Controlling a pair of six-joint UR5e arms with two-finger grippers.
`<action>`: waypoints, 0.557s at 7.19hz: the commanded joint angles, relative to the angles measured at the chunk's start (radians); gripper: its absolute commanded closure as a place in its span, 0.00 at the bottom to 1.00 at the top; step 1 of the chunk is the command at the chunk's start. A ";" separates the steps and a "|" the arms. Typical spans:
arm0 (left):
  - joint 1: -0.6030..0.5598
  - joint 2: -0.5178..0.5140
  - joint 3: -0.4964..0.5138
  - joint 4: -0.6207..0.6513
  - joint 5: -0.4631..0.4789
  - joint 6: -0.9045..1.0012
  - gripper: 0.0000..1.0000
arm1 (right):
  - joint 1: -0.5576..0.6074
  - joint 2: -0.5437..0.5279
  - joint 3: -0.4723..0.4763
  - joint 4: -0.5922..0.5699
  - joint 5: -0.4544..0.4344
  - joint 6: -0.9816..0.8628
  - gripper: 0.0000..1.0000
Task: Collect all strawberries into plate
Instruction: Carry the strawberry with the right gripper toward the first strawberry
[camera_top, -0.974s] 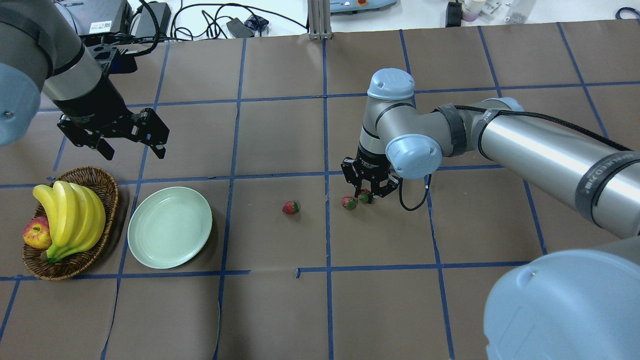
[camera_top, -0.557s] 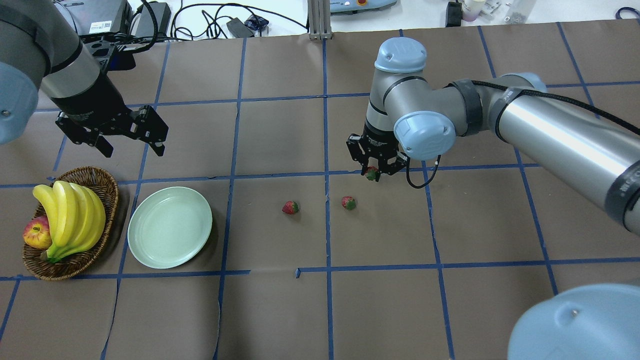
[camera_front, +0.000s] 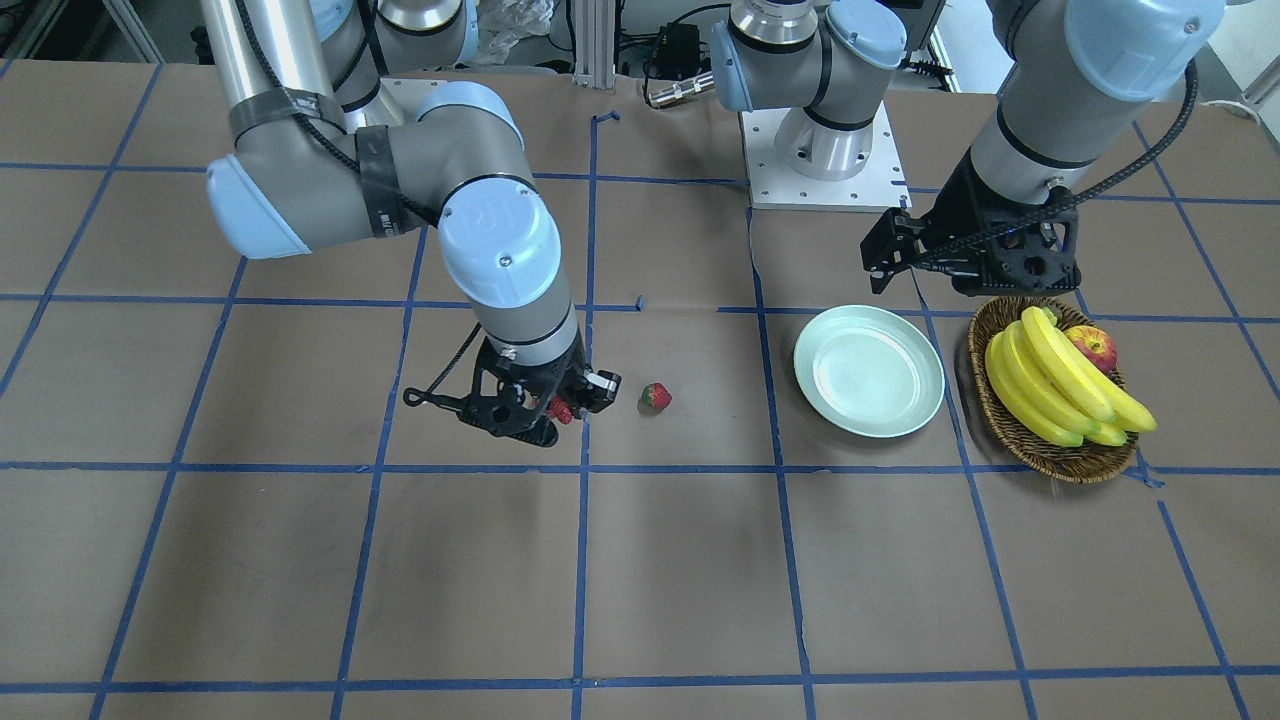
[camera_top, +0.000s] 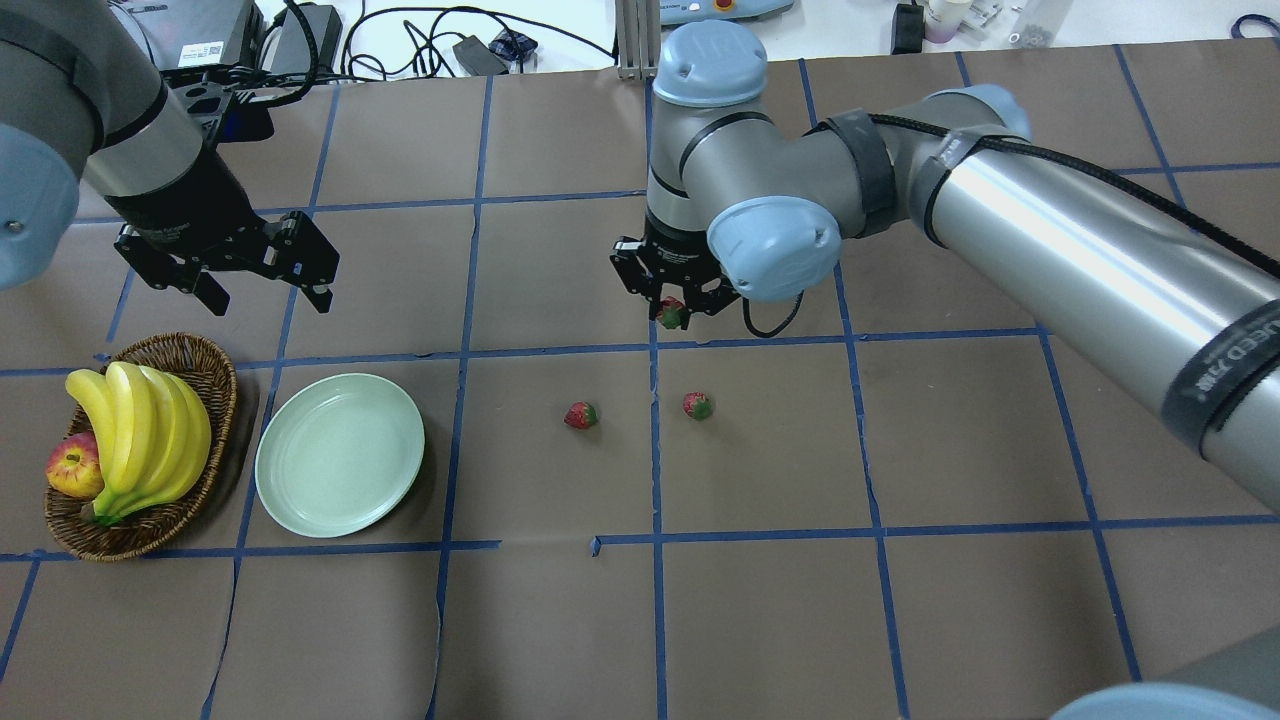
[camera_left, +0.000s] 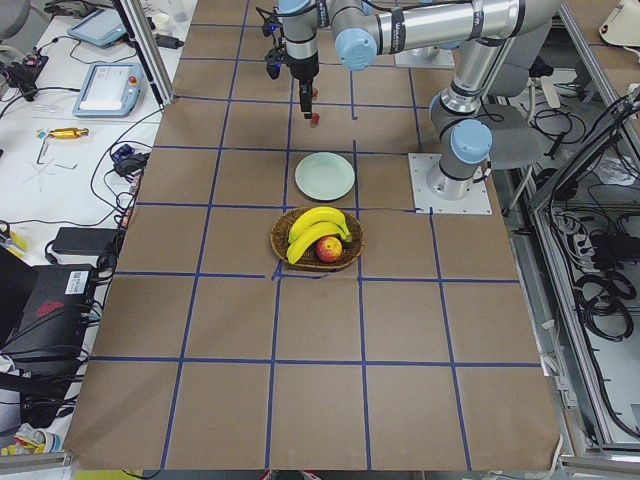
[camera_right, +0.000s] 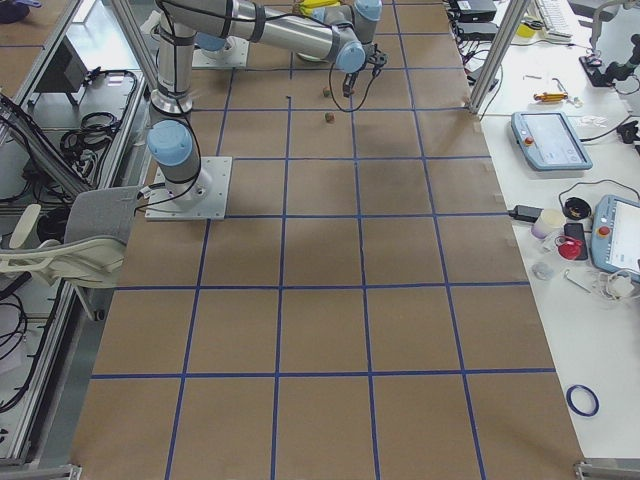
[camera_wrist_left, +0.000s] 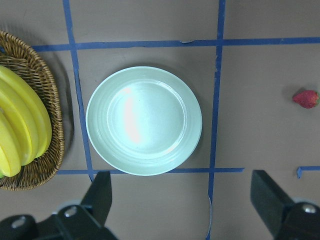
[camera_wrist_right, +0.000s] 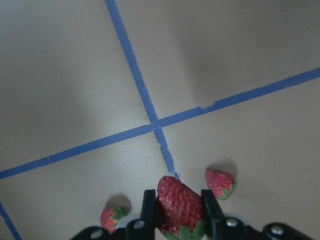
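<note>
My right gripper (camera_top: 672, 310) hangs above the table, shut on one strawberry (camera_top: 672, 314); the right wrist view shows that red strawberry (camera_wrist_right: 179, 202) clamped between both fingers. Below it two more strawberries (camera_top: 580, 414) (camera_top: 697, 405) lie on the brown paper, seen from the wrist as small berries (camera_wrist_right: 219, 182) (camera_wrist_right: 113, 218). The mint-green plate (camera_top: 340, 455) sits at the left with nothing on it, and fills the left wrist view as a glossy disc (camera_wrist_left: 144, 120). My left gripper (camera_top: 265, 298) hovers open behind the plate, nothing between its fingers.
A wicker basket (camera_top: 218, 385) with bananas (camera_top: 140, 430) and an apple (camera_top: 72, 466) stands left of the plate, almost touching it. Cables and boxes lie beyond the table's far edge. Blue tape lines grid the brown paper.
My right gripper has lifted the strawberry off the table and carried it up and to the left, away from the berry it lay beside. The left gripper has barely moved.
</note>
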 joint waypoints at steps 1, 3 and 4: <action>0.000 0.001 0.002 0.004 0.004 -0.001 0.00 | 0.081 0.093 -0.069 -0.018 0.000 -0.011 1.00; 0.001 0.003 0.002 0.006 0.004 -0.001 0.00 | 0.094 0.158 -0.065 -0.025 0.004 -0.073 1.00; 0.002 0.003 0.000 0.006 0.005 -0.001 0.00 | 0.095 0.170 -0.062 -0.025 0.021 -0.076 0.84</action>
